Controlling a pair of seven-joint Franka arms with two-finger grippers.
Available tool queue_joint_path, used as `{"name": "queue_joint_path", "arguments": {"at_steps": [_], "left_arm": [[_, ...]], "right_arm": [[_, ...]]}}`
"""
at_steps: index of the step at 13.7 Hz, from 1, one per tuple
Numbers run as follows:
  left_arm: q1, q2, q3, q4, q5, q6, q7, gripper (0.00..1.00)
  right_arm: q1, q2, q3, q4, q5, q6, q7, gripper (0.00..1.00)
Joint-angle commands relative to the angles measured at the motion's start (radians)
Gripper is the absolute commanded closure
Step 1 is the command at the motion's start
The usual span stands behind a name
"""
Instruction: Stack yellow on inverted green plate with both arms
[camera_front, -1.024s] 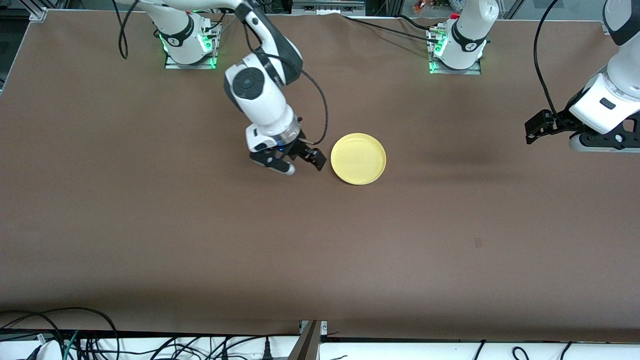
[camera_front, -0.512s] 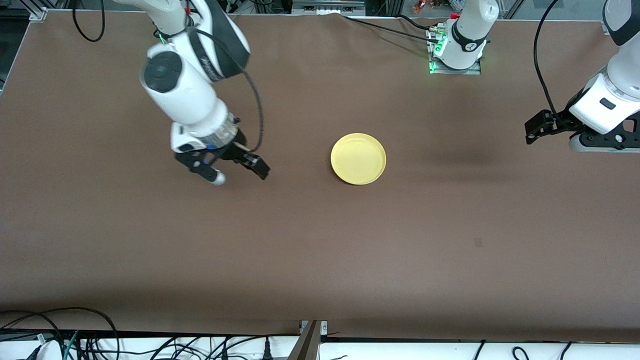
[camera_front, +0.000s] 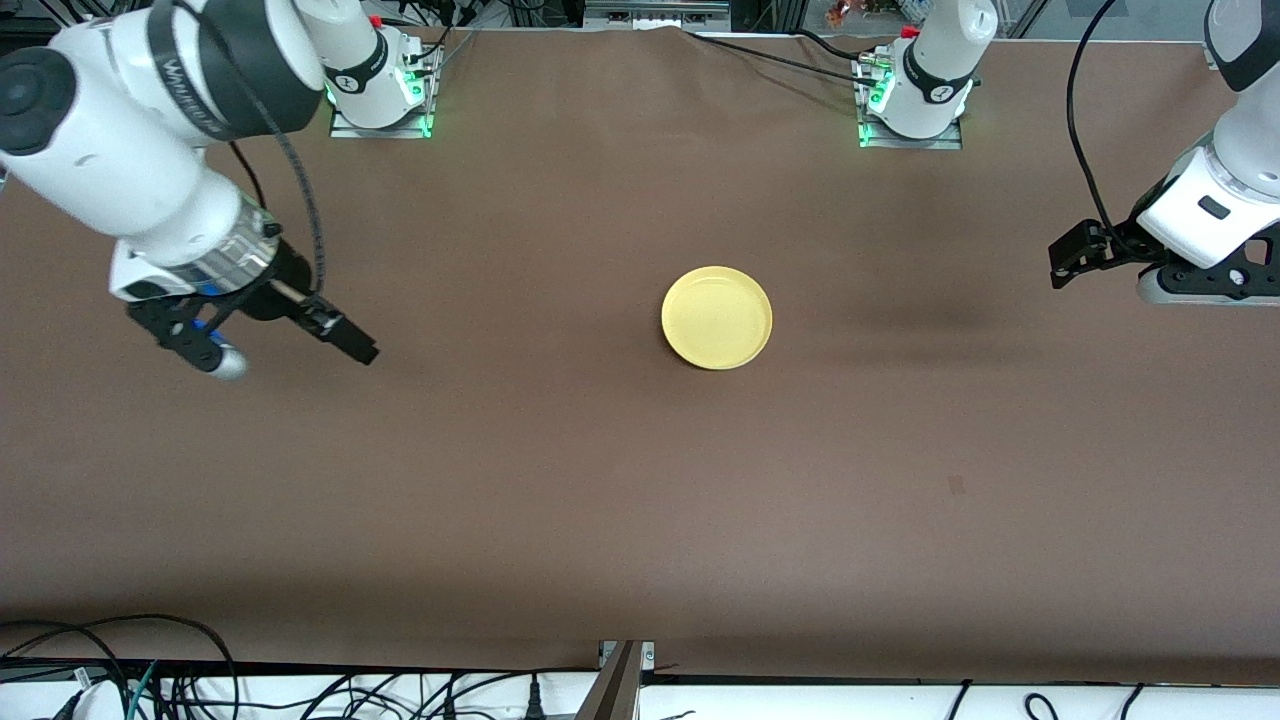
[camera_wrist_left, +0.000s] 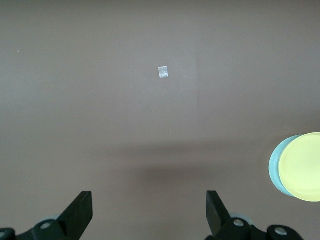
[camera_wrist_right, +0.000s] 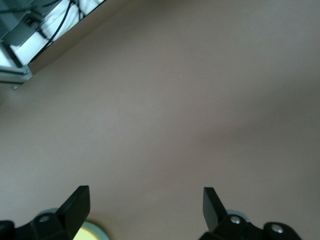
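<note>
Stack complete: yellow (camera_front: 716, 317) atop green plate (camera_wrist_left: 273, 167), table (camera_front: 640, 480) centre. Right gripper (camera_front: 275, 335) at 9 o'clock, left gripper (camera_front: 1075, 262) at 3; both spread, empty, nothing left.

Two white Franka arms, dark grey joints, black grippers.
Right arm (camera_front: 130, 180): glossy white shell, round dark cap, silver wrist ring, black cable looped alongside, black right gripper (camera_front: 290, 340). Left arm (camera_front: 1215, 200): white links, black cable, black left gripper (camera_front: 1072, 258). Bases (camera_front: 912, 105) lit green.
</note>
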Motion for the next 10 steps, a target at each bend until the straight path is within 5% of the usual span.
{"name": "queue_joint_path", "arguments": {"at_steps": [1,4,8,10], "left_arm": [[-0.006,0.009,0.005,0.026,-0.009,-0.019,0.018,0.00],[-0.006,0.007,0.005,0.026,-0.009,-0.019,0.016,0.00],[-0.006,0.007,0.005,0.026,-0.009,-0.022,0.018,0.00],[0.000,0.006,0.006,0.026,-0.009,-0.038,0.018,0.00]], "right_arm": [[0.002,-0.035,-0.057,0.031,-0.001,-0.053,-0.072,0.00],[-0.099,-0.067,-0.016,0.017,-0.010,-0.163,-0.248,0.00],[-0.386,-0.150,0.285,-0.047,-0.172,-0.233,-0.421,0.00],[-0.467,-0.220,0.367,-0.130,-0.208,-0.232,-0.505,0.00]]}}
